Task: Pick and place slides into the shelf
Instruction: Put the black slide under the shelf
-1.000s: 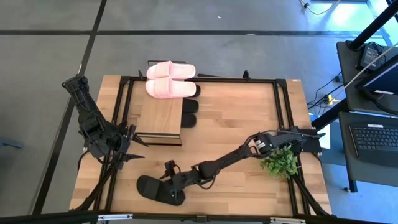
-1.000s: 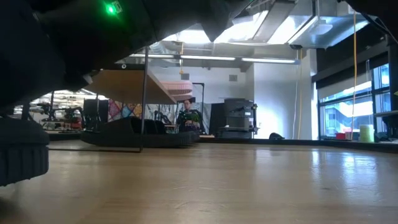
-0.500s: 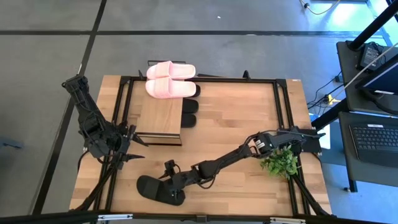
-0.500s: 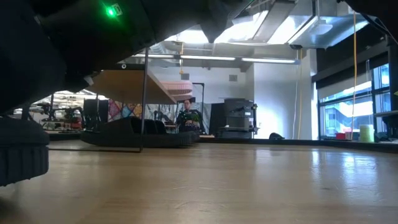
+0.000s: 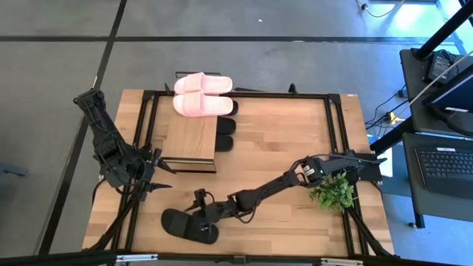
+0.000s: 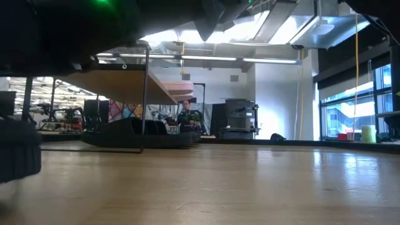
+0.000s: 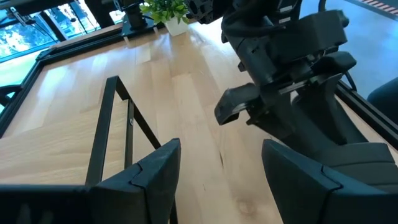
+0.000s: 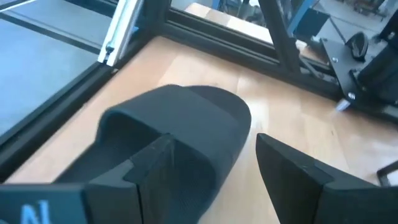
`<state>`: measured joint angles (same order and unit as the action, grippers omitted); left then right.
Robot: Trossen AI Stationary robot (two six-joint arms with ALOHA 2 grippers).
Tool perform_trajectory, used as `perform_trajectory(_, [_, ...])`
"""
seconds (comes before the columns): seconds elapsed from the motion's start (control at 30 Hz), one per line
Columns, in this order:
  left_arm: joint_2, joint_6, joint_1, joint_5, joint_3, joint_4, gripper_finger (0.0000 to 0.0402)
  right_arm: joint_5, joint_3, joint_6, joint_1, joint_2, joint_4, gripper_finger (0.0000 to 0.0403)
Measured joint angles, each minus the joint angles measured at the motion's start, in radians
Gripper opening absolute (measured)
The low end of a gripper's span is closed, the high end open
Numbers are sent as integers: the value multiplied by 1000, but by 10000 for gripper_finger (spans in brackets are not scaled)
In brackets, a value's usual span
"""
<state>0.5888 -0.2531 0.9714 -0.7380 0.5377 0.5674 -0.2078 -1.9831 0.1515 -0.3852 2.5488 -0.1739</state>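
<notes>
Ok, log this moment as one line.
right gripper: open, at black slide | left gripper: open, waiting beside shelf | pink slides: on shelf

Two pink slides (image 5: 201, 94) on the shelf (image 5: 190, 137), three black slides (image 5: 225, 135) partly visible beside the shelf, one black slide (image 5: 189, 224) near the table's front edge, one potted plant (image 5: 333, 192), two robot arms

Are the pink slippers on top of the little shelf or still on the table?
On top: the pink slippers lie side by side at the far end of the shelf.
</notes>
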Motion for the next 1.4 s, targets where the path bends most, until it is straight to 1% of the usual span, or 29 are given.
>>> perform_trajectory(0.1, [0,0,0,0,0,0,217,0,0,-10,3,1,24,226])
perform_trajectory(0.47, [0,0,0,0,0,0,217,-1,1,-17,15,11,6,226])
perform_trajectory(0.7, [0,0,0,0,0,0,217,0,1,-64,38,11,34,226])
perform_trajectory(0.9, [0,1,0,0,0,0,217,53,1,-92,47,11,37,220])
perform_trajectory(1.0, [0,1,0,0,0,0,217,86,1,-99,48,11,38,202])
perform_trajectory(1.13, [0,1,0,0,0,0,217,123,1,-99,48,16,31,163])
perform_trajectory(1.4, [0,1,0,0,0,0,217,112,1,-124,53,43,19,66])
